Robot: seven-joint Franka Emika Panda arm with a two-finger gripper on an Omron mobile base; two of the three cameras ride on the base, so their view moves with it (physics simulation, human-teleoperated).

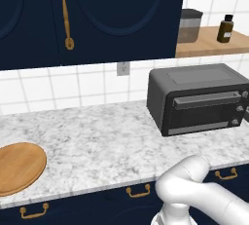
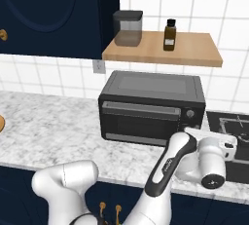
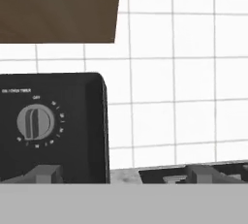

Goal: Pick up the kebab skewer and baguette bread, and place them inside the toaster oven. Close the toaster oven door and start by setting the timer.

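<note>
Toaster oven (image 1: 199, 98): on the marble counter (image 1: 97, 136) against the tiled wall, below a wooden shelf (image 2: 163, 48).
Oven door (image 2: 141, 121): shut, bar handle across its top edge, dark window below.
Gripper (image 2: 228, 143): seen from the right base camera just off the oven's knob side, over the counter edge; jaws spread wide, nothing between them.
Left base view: adds a round wooden board (image 1: 19, 168) at the counter's far left, bare on top, well apart from the oven; arm elbow low in front.
Right base view: adds a dark cooktop (image 2: 228, 131) just beside the oven, plus a canister (image 2: 128, 28) and a brown bottle (image 2: 169, 34) on the shelf.
Hand view: close on one oven knob (image 3: 35, 121) with a ring of printed marks, pointer near upright; white tiles alongside.
Skewer, bread: whereabouts cannot be told.
</note>
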